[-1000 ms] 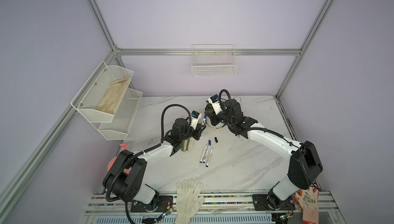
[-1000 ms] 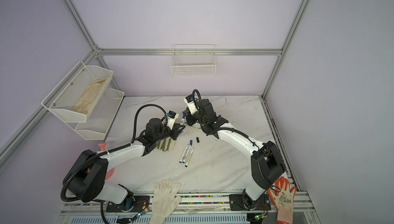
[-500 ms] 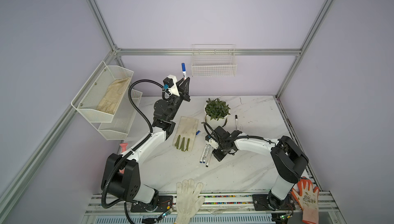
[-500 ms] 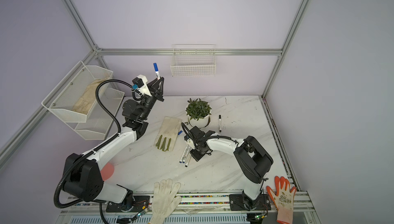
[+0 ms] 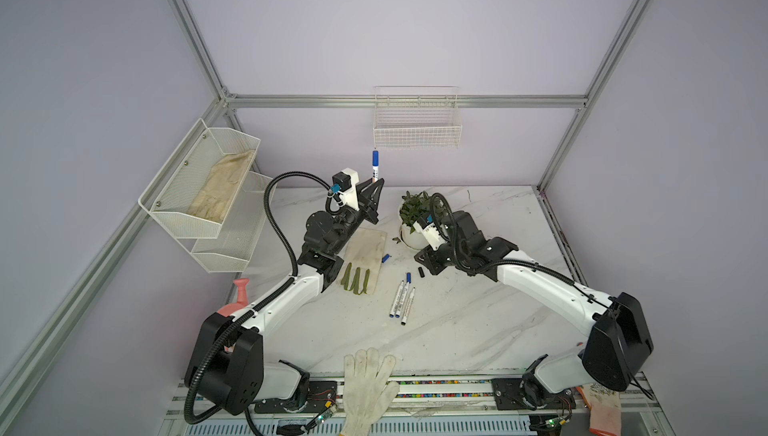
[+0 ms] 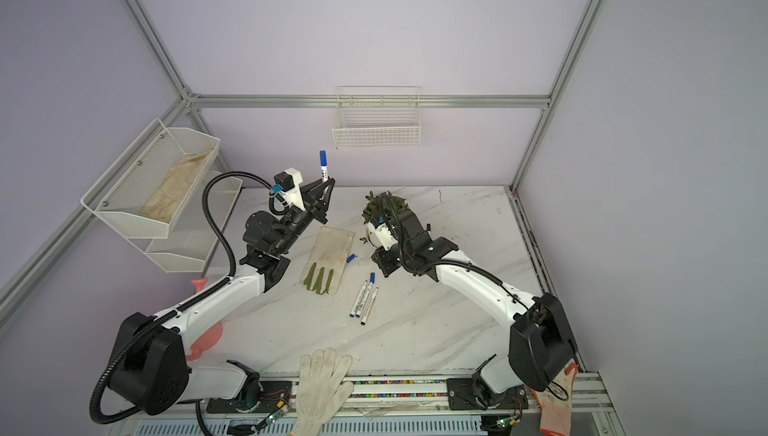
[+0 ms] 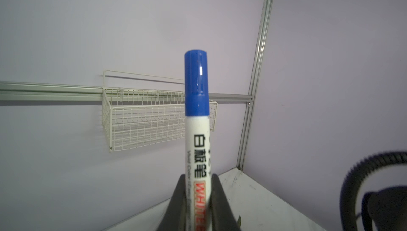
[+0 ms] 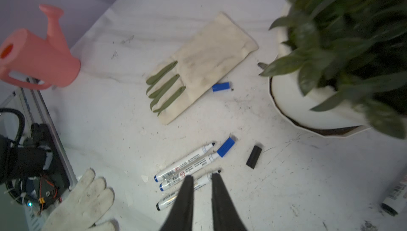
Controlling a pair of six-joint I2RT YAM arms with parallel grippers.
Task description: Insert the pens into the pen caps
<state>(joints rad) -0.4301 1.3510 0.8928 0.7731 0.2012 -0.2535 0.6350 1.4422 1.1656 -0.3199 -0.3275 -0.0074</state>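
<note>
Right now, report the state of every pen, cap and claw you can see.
raised white marker pen: upright, blue cap on.
left claw: shut on raised white marker pen.
right claw: open, empty.
bare-tipped blue-plugged white pen: lying, uncapped.
middle white pen: lying, blue cap on tip.
black-plugged white pen: lying, uncapped.
small blue plastic cap: loose, beside beige glove.
small black plastic cap: loose, on its side.

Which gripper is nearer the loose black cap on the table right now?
Right. The right gripper hovers close beside the black cap; the left gripper is raised high, well away from it, holding a capped blue pen.
</note>
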